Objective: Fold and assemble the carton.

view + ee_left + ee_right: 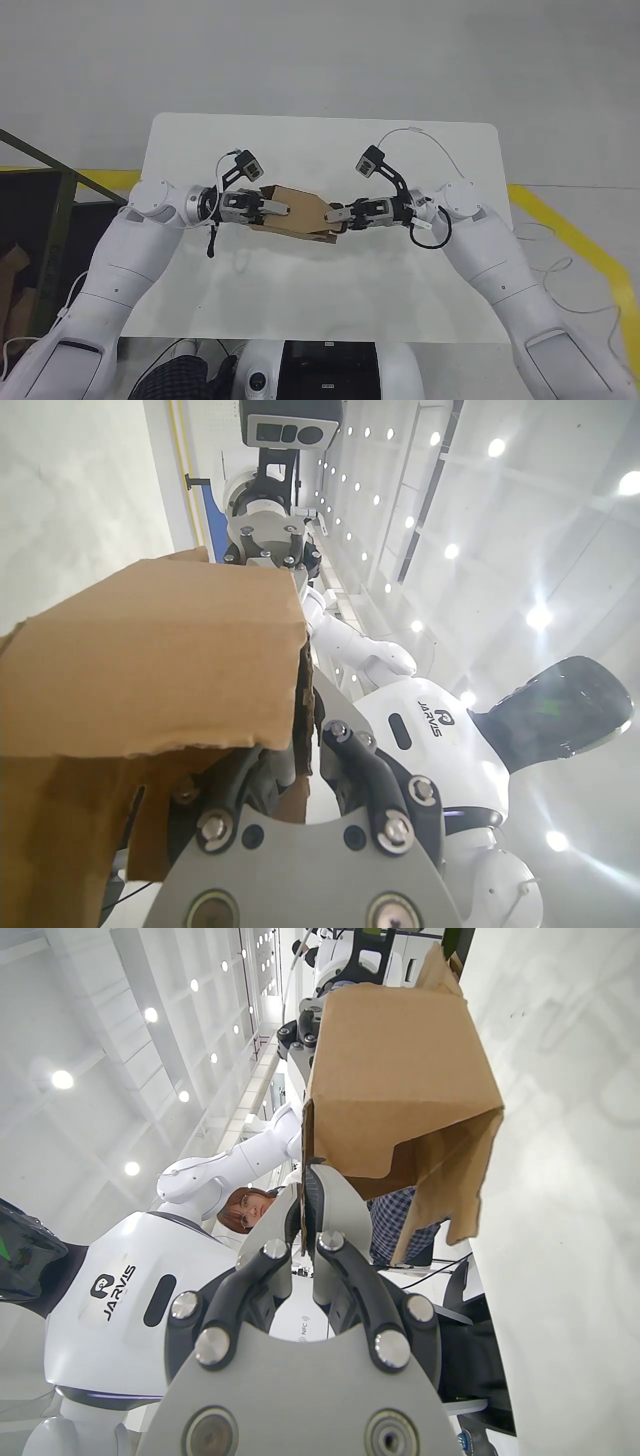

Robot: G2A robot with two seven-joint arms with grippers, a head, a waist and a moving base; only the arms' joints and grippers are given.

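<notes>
Carton (295, 210), centre of the top view, over the table (320, 300). Left gripper (262, 207) and right gripper (338, 214) each clamp one end. To square it well, push the ends evenly, without twisting the panels.

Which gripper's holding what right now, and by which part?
Both hold the carton. The left gripper is shut on a panel edge at one open end, and the right gripper on a panel edge at the opposite end.
</notes>
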